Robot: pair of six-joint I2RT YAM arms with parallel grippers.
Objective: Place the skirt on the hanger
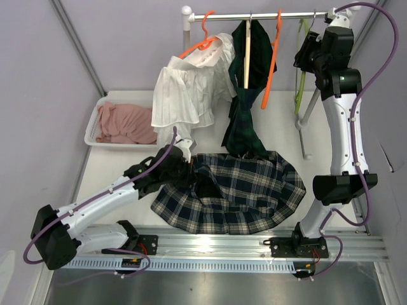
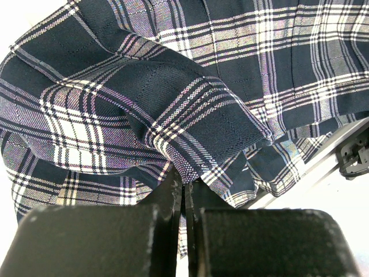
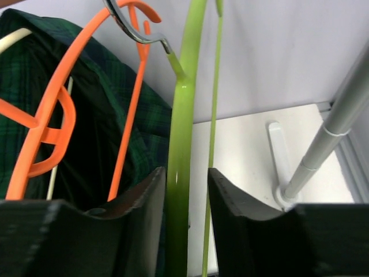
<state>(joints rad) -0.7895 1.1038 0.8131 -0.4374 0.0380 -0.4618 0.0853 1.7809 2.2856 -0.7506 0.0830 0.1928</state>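
Surface (image 1: pixel 105 166) carrying the plaid skirt (image 1: pixel 241 194), spread flat with its long axis left to right. Rail (image 1: pixel 261 16) beyond the skirt. The green hanger (image 3: pixel 180 144) hangs upright from it, beyond the skirt's right end and well apart. Left hand (image 2: pixel 185 190) clenched on the skirt's left edge. Right hand (image 3: pixel 185 179), nearer the hanger, straddles its stem, not yet clamped.

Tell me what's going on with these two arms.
The left gripper is shut on a fold of the plaid skirt, which lies spread on the table. The right gripper is up at the clothes rail. Its jaws sit either side of the green hanger, with a gap showing on one side, so it is not clamped yet. The skirt is not on any hanger yet.
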